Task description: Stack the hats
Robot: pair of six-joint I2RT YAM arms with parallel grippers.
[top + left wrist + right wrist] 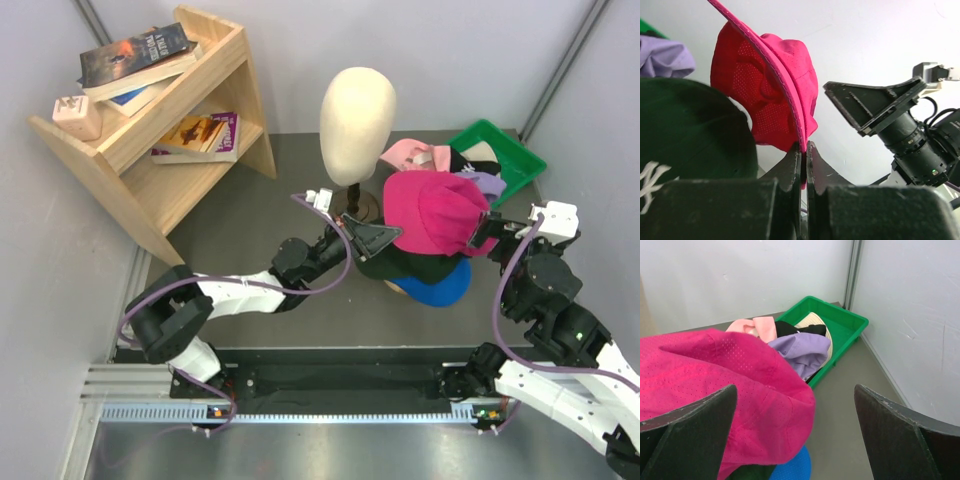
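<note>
My left gripper (392,238) is shut on the edge of the magenta cap (432,210), which hangs over a dark green cap with a white logo (405,268) and a blue cap (440,290) beneath it. In the left wrist view the jaws (804,148) pinch the magenta fabric (765,85), with the dark green cap (690,130) to the left. My right gripper (488,233) is open beside the magenta cap's right side; in its own view (795,432) the magenta cap (715,380) lies against the left finger (695,430), not gripped. Lavender (800,347), light pink (755,327) and cream (815,321) hats lie in and beside the tray.
A green tray (515,150) stands at the back right by the wall. A cream mannequin head (358,110) on a dark base stands behind the stack. A wooden shelf (150,150) with books fills the back left.
</note>
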